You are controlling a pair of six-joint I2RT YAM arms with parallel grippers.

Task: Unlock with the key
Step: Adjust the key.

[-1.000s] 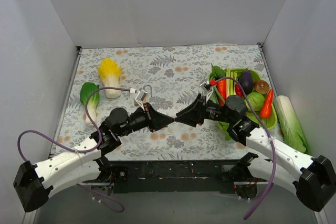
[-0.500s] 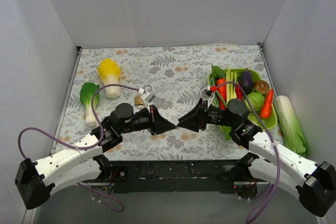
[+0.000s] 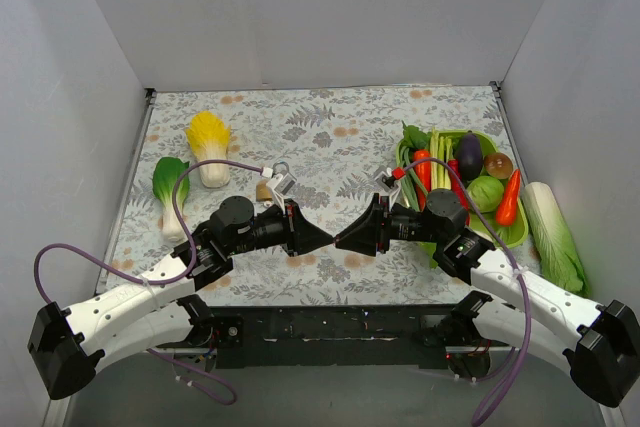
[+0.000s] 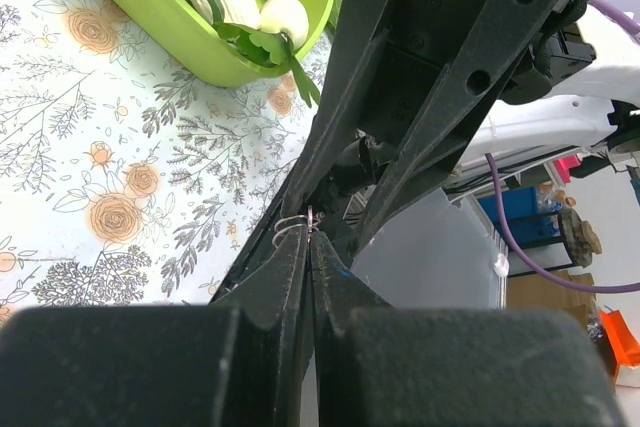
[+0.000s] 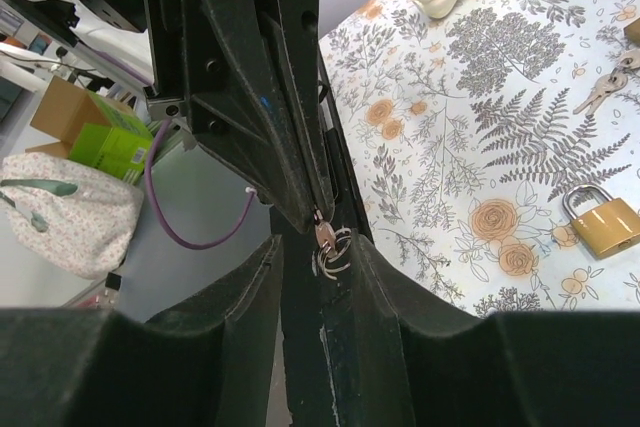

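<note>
**Item: key hand-off point, mid-table, near edge**

- L gripper (image 3: 326,239): fingers pressed together and pinching a small key (image 5: 325,236) at their very tips. Its wire ring (image 4: 288,228) sticks out to the side.
- R gripper (image 3: 342,240): tip-to-tip w/ the L, fingers a narrow gap apart, and the key sits in that gap. Contact w/ the key can't be told, though the wrist view is clear and sharp there.
- Padlock (image 5: 604,224): brass, flat on the floral cloth (image 3: 330,127), shackle seated in the body. It lies just far-side of the L wrist, apart from both grippers.
- Spare keys (image 5: 603,93): on the cloth beyond the padlock, not touching it.
- Green tray (image 4: 200,47): holds mixed veg and sits at the R side by the R forearm.
- Long cabbage (image 3: 552,237): outside the tray, against the R wall.
- Yellow cabbage (image 3: 208,142) and bok choy (image 3: 170,187): far L, near the L wall.
- Room: an open stretch of cloth runs between the yellow cabbage and the tray, far-side of the tips. The tips are near the cloth's near edge, w/ the black base rail (image 3: 330,325) just below.
</note>
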